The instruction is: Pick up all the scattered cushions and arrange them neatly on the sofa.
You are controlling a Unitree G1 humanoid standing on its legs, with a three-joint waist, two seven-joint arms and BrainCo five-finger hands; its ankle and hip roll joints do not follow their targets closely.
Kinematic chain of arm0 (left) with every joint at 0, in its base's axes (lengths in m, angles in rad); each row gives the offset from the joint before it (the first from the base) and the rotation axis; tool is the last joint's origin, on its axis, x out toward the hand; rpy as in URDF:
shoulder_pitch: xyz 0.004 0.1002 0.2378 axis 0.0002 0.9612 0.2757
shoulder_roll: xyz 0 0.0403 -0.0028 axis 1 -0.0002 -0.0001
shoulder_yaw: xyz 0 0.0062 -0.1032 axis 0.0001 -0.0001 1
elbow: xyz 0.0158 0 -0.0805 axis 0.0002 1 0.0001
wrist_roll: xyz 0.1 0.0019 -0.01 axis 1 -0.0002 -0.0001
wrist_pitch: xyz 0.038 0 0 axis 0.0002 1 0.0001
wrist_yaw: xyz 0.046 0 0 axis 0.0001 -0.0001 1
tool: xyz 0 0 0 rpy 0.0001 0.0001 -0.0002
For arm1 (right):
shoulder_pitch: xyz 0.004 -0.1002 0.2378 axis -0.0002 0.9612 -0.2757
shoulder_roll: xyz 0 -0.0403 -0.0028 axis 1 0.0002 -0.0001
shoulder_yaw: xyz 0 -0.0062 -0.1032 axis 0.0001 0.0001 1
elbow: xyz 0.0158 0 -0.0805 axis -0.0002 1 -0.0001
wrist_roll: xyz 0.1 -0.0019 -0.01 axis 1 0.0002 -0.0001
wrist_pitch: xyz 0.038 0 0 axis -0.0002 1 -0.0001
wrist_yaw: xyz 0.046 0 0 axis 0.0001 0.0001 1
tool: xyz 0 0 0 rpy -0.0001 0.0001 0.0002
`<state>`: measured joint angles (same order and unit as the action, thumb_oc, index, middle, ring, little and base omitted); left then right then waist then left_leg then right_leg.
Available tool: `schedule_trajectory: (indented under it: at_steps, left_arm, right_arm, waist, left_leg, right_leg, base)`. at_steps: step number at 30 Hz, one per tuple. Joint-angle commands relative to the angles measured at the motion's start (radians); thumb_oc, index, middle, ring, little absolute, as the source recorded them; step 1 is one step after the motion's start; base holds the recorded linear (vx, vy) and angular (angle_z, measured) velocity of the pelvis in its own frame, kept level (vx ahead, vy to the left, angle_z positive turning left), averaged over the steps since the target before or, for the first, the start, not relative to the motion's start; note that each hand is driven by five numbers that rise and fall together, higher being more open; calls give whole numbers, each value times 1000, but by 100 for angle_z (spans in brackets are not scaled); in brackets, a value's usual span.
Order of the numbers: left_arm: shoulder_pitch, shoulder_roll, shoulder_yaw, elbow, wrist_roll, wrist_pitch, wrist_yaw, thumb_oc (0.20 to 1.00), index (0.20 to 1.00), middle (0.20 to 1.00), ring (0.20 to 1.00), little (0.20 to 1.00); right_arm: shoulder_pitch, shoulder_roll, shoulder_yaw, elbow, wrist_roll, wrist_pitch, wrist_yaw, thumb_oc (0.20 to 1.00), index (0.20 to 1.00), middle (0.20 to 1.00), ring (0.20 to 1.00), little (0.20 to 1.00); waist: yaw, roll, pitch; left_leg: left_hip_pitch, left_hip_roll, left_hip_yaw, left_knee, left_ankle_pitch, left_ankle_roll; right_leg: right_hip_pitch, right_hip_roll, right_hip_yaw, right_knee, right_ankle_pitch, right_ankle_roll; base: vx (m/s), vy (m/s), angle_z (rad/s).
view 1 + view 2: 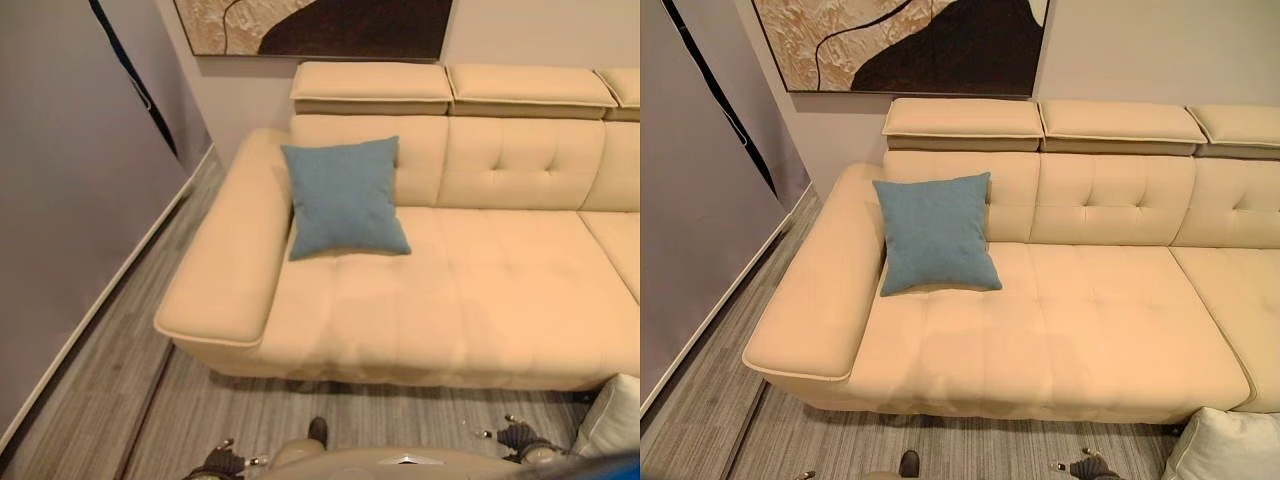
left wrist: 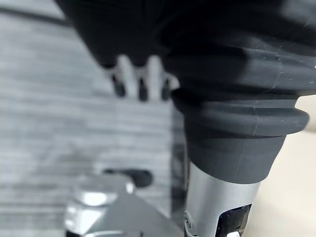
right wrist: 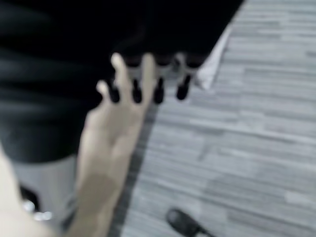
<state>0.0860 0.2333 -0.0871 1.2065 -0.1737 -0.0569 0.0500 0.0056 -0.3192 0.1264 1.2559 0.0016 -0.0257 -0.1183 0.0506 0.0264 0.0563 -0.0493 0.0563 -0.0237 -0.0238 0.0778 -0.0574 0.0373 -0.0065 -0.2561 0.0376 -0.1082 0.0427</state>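
On sofa (image 1: 480, 290) beside armrest, blue cushion (image 1: 344, 197) leaning upright, white cushion (image 1: 1228, 446) on floor, left hand (image 2: 140, 81) and right hand (image 3: 148, 84) fingers straight, empty.

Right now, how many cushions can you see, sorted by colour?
Blue cushion, leaning against the sofa backrest by its armrest: 1
White cushion, low in front of the sofa's right part, partly cut off: 1
Total: 2
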Motion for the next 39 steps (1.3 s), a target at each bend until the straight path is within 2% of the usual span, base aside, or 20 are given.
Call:
schedule_trajectory:
  at_steps: [1, 3, 6, 9, 12, 13, 14, 16, 17, 19, 20, 22, 23, 24, 25, 27, 31, 35, 36, 39]
  left_arm:
    - [-70, -1, -6, -4, 31, -19, 13, 1000, 1000, 1000, 1000, 1000]
    - [-85, -11, -21, -4, 26, -23, 25, 1000, 1000, 1000, 1000, 1000]
    - [-98, -13, -25, -11, 4, -27, 35, 1000, 1000, 1000, 1000, 1000]
    - [-121, -15, -48, -20, 7, -26, 43, 1000, 1000, 1000, 1000, 1000]
    - [-133, -8, -66, -42, 23, -31, 43, 1000, 1000, 1000, 1000, 1000]
    - [-127, -2, -57, -35, 23, -34, 41, 1000, 1000, 1000, 1000, 1000]
    - [-127, -2, -57, -35, 23, -34, 41, 1000, 1000, 1000, 1000, 1000]
    - [-124, 2, -49, -31, 15, -34, 44, 1000, 1000, 1000, 1000, 1000]
    - [-108, 1, -36, -12, 23, -26, 37, 1000, 1000, 1000, 1000, 1000]
    - [-94, -1, -28, -1, 33, -26, 34, 1000, 1000, 1000, 1000, 1000]
    - [-84, 0, -20, 5, 36, -22, 26, 1000, 1000, 1000, 1000, 1000]
    - [-78, 0, -21, 1, 41, -20, 22, 1000, 1000, 1000, 1000, 1000]
    - [-78, 0, -24, 2, 54, -17, 25, 1000, 1000, 1000, 1000, 1000]
    - [-80, 0, -25, 3, 71, -12, 26, 1000, 1000, 1000, 1000, 1000]
    - [-80, 0, -25, 3, 71, -12, 26, 1000, 1000, 1000, 1000, 1000]
    - [-85, 0, -24, -3, 72, -10, 30, 1000, 1000, 1000, 1000, 1000]
    - [-88, 0, -20, -16, 58, -17, 35, 1000, 1000, 1000, 1000, 1000]
    - [-110, -24, -60, -31, 64, -19, 35, 1000, 1000, 1000, 1000, 1000]
    - [-112, -31, -77, -40, 70, -21, 36, 1000, 1000, 1000, 1000, 1000]
    - [-114, -48, -107, -67, 47, -22, 43, 1000, 1000, 1000, 1000, 1000]
  right_arm:
    - [-64, 0, 14, -8, 38, -12, -25, 1000, 1000, 1000, 1000, 1000]
    - [-71, -1, 33, -8, 24, -13, -36, 1000, 1000, 1000, 1000, 1000]
    - [-68, -5, 32, 2, 11, -2, -37, 1000, 1000, 1000, 1000, 1000]
    - [-71, -12, -2, 10, 34, 3, -50, 1000, 1000, 1000, 1000, 1000]
    - [-84, -7, -10, 25, 35, 11, -56, 1000, 1000, 1000, 1000, 1000]
    - [-88, 3, -8, 21, 27, 9, -55, 1000, 1000, 1000, 1000, 1000]
    - [-88, 3, -8, 21, 27, 10, -55, 1000, 1000, 1000, 1000, 1000]
    - [-90, 10, -9, 16, 28, 10, -54, 1000, 1000, 1000, 1000, 1000]
    - [-79, 11, -7, 19, 15, 9, -56, 1000, 1000, 1000, 1000, 1000]
    - [-72, 9, -3, 19, 3, 6, -51, 1000, 1000, 1000, 1000, 1000]
    - [-67, 10, -15, 19, 13, 2, -41, 1000, 1000, 1000, 1000, 1000]
    - [-64, 7, -21, 21, 17, 2, -44, 1000, 1000, 1000, 1000, 1000]
    - [-68, 7, -18, 21, 12, 2, -45, 1000, 1000, 1000, 1000, 1000]
    - [-75, 8, -13, 21, 2, 3, -49, 1000, 1000, 1000, 1000, 1000]
    - [-75, 8, -13, 21, 2, 3, -49, 1000, 1000, 1000, 1000, 1000]
    - [-83, 17, -5, 18, -1, 5, -52, 1000, 1000, 1000, 1000, 1000]
    - [-96, 23, 3, -1, 22, -1, -46, 1000, 1000, 1000, 1000, 1000]
    - [-101, 6, -17, -19, 74, -16, -59, 1000, 1000, 1000, 1000, 1000]
    - [-102, 7, -15, -23, 75, -19, -66, 1000, 1000, 1000, 1000, 1000]
    - [-102, 9, -12, -22, 77, -19, -71, 1000, 1000, 1000, 1000, 1000]
  waist:
    - [0, -79, 70]
    - [24, -85, 86]
    - [18, -86, 81]
    - [-21, -77, 85]
    - [-22, -83, 96]
    - [-17, -85, 104]
    - [-15, -85, 104]
    - [-4, -86, 112]
    - [38, -74, 117]
    - [45, -71, 118]
    - [44, -74, 110]
    - [61, -74, 97]
    - [74, -72, 91]
    - [105, -66, 82]
    - [106, -66, 83]
    - [132, -65, 77]
    - [127, -78, 70]
    - [81, -69, 97]
    - [87, -68, 107]
    - [109, -73, 114]
  left_leg:
    - [44, -95, -59, 116, -105, -5]
    - [39, -135, -191, 174, -119, -5]
    - [61, -148, -280, 183, -146, -3]
    - [80, -144, -260, 100, -161, 18]
    - [85, -163, -245, 60, -155, 38]
    - [87, -161, -211, 45, -148, 46]
    - [87, -160, -209, 45, -148, 46]
    - [81, -155, -185, 48, -143, 51]
    - [62, -135, -125, 49, -130, 53]
    - [64, -130, -105, 41, -121, 58]
    - [69, -129, -86, 32, -113, 70]
    - [62, -125, -58, 37, -114, 74]
    - [54, -120, -40, 34, -112, 75]
    - [46, -102, 4, 28, -106, 72]
    - [48, -103, 5, 27, -106, 72]
    - [39, -90, 40, 21, -97, 69]
    - [38, -90, 66, -9, -79, 55]
    - [15, -76, 65, 69, -93, 25]
    - [13, -84, 22, 95, -105, 19]
    - [8, -157, -184, 124, -139, 16]
  right_leg:
    - [37, -71, 51, -125, 123, 72]
    - [26, -64, 97, -125, 141, 71]
    - [-21, -72, 166, -115, 173, 85]
    - [-91, -78, 216, -100, 210, 111]
    - [-152, -89, 235, -95, 247, 144]
    - [-180, -95, 217, -85, 255, 157]
    - [-181, -94, 219, -84, 255, 157]
    - [-194, -96, 170, -49, 239, 153]
    - [-166, -141, -19, -1, 186, 133]
    - [-147, -138, -34, 28, 162, 120]
    - [-119, -106, 4, 75, 126, 106]
    - [-72, -111, -28, 71, 96, 97]
    - [-50, -118, -65, 70, 88, 96]
    - [-12, -135, -144, 84, 63, 98]
    - [-12, -135, -143, 86, 62, 98]
    - [15, -147, -199, 81, 57, 107]
    - [19, -119, -158, -15, 66, 107]
    - [29, -95, -129, -92, 92, 90]
    - [31, -89, -111, -99, 92, 88]
    - [12, -73, -11, -109, 116, 88]
  base:
    - [-71, -28, -2]
    - [-89, 3, -47]
    - [-103, 92, -103]
    - [-163, 190, -96]
    - [-150, 169, -92]
    - [-185, 193, -127]
    - [-161, 99, -210]
    - [-153, 46, -198]
    - [-201, 74, -80]
    - [-159, 58, -108]
    - [-117, 16, -151]
    - [-146, -14, -44]
    - [-192, -72, -40]
    - [-156, -61, -59]
    - [-119, -62, -127]
    - [-69, -75, -90]
    - [-25, -138, -40]
    - [-51, -130, -22]
    - [-78, -37, -27]
    - [-54, -21, -82]
